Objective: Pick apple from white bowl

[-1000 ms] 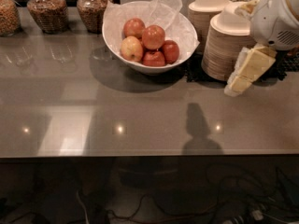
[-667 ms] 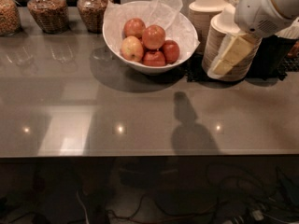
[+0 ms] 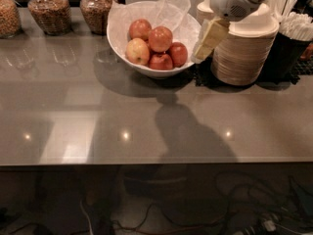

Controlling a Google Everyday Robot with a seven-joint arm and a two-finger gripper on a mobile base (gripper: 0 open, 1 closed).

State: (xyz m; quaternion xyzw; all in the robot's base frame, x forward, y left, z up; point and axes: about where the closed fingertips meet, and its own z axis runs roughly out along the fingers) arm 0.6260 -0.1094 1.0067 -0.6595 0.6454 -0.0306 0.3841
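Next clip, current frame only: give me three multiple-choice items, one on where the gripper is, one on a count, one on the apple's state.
1. Where is the gripper?
A. at the far left of the view
B. beside the right rim of the white bowl, in front of the stacked beige bowls
C. low at the near edge of the view

2. How many apples show in the white bowl?
A. two
B. five
C. eight

3. The orange-red apple is
A. held in the gripper
B. outside the bowl
C. lying on the pile in the bowl

Key: 1 B, it hangs just right of the bowl's rim. 2 B, five can be counted. 3 C, it sits atop the pile, with the gripper apart from it.
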